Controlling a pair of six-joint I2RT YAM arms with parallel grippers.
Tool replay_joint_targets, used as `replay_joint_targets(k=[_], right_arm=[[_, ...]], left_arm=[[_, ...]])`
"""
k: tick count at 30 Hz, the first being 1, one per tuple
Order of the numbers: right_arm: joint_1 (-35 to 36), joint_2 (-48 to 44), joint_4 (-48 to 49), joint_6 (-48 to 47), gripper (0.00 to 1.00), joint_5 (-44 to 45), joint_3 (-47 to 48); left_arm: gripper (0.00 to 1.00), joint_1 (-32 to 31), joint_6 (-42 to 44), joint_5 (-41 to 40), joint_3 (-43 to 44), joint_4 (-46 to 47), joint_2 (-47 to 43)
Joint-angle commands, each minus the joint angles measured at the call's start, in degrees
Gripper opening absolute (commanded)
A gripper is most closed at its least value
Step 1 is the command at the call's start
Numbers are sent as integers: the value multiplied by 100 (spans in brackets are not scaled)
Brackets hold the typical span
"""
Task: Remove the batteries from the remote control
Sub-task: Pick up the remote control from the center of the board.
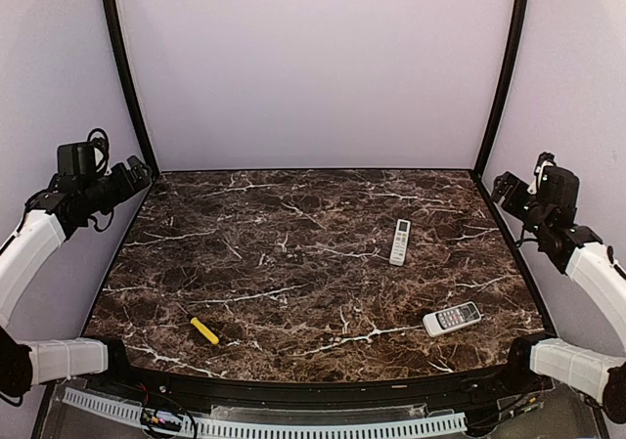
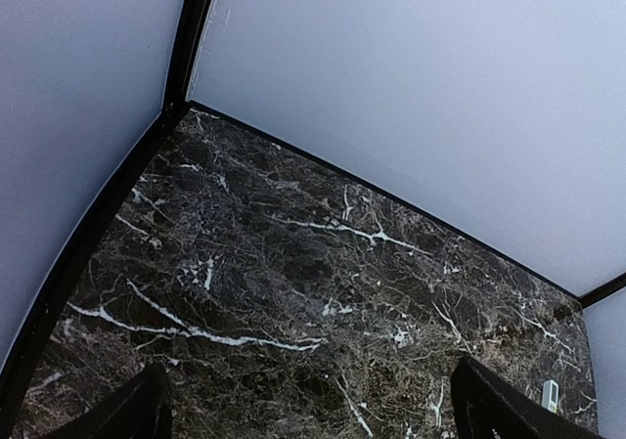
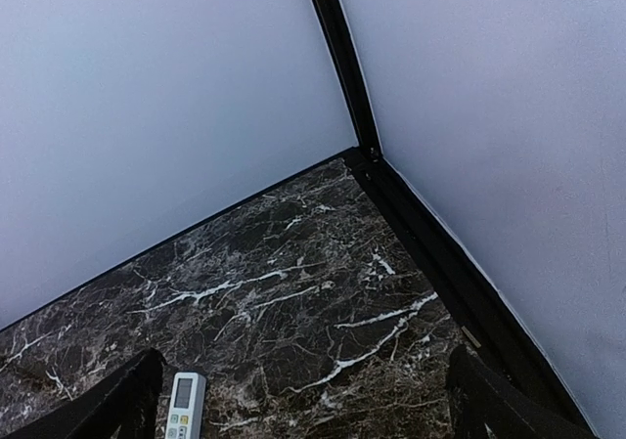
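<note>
Two white remote controls lie face up on the right half of the marble table. One remote points away from me. The other remote lies slanted near the front right. No batteries show in any view. My left gripper hangs open above the table's left edge, far from both remotes. My right gripper hangs open above the right edge. The left wrist view shows wide-apart fingertips over bare marble. In the right wrist view the far remote lies beside my left fingertip.
A yellow-handled screwdriver lies at the front left of the table. Pale walls with black corner posts close in the back and both sides. A corner of a remote peeks in at the lower right of the left wrist view.
</note>
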Motion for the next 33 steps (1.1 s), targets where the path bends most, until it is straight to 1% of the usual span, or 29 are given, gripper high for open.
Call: replay_joint_targets(k=[1, 3, 4, 6, 7, 9, 12, 14, 16, 18, 20, 23, 26, 29, 33], right_arm=[[-37, -167, -216, 217, 99, 384, 79], [-53, -279, -260, 293, 99, 409, 72], [-67, -308, -287, 267, 99, 353, 90], [-88, -309, -318, 240, 99, 174, 107], [-90, -290, -318, 203, 99, 68, 100], [-90, -187, -417, 119, 99, -188, 144], [-90, -13, -995, 126, 99, -435, 428], [-88, 97, -1666, 490, 98, -365, 713], [-84, 384, -2419, 706, 93, -738, 1139], [47, 668, -3207, 1144, 90, -956, 1413], [348, 914, -3775, 1706, 89, -1135, 1455], [963, 1111, -4157, 2484, 90, -1350, 1288], [1572, 1147, -4539, 3204, 92, -1204, 1090], [1880, 1098, -4928, 3814, 94, -1192, 867], [2142, 882, -5065, 4494, 99, -1354, 401]], left_arm=[[99, 14, 149, -269, 432, -714, -18], [99, 13, 310, -199, 609, -879, -9], [99, 12, 524, 78, 698, -923, -41], [99, 15, 973, 574, 589, -686, -193], [99, 15, 1030, 614, 434, -510, -322], [99, 15, 1056, 424, 324, -410, -434], [99, 15, 1211, 271, 484, -556, -398], [99, 11, 1384, 279, 738, -756, -304], [99, 14, 1546, 220, 929, -842, -263], [99, 15, 1607, -130, 918, -809, -276], [99, 15, 1636, -610, 757, -725, -305], [99, 15, 1721, -822, 644, -735, -338], [99, 14, 1800, -940, 525, -740, -415], [99, 11, 1838, -926, 446, -719, -500], [99, 15, 1876, -891, 367, -686, -606]])
